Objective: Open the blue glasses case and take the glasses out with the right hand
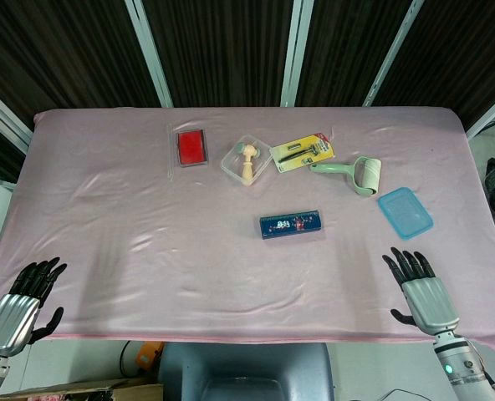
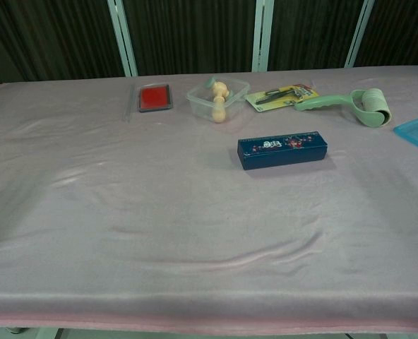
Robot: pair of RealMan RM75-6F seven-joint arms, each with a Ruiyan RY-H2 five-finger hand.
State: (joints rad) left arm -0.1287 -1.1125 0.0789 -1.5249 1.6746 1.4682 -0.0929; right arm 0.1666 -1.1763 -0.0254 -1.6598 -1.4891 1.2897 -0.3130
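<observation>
1. Your right hand point(image 1: 425, 294) rested at the near right edge of the table point(image 1: 105, 217), fingers spread and holding nothing. Your left hand point(image 1: 20, 302) sat at the near left corner, equally spread and holding nothing. Neither showed in the chest view.

2. The blue glasses case point(image 1: 290, 225) lay shut, right of centre, long side facing you, well apart from both hands.

3. The main risk, as I judged it: the case was slim and light-looking on a loose pink cloth, so a one-sided push at the lid could have slid or spun it instead of opening it. You could not tell from either view which long edge carried the hinge, so a wrong guess would have cost you a wasted pry.

4. A second risk: the cloth was rippled near you, and dragging fingers could have bunched it.

5. Far of the case sat a clear container point(image 1: 247, 159) with a wooden massager, a carded razor pack point(image 1: 303, 152) and a green lint roller point(image 1: 354, 175); a blue lid point(image 1: 405, 211) lay to the right, between your right hand and the roller.

6. Open room lay near and left of the case, so approaching from the near side looked safest.
</observation>
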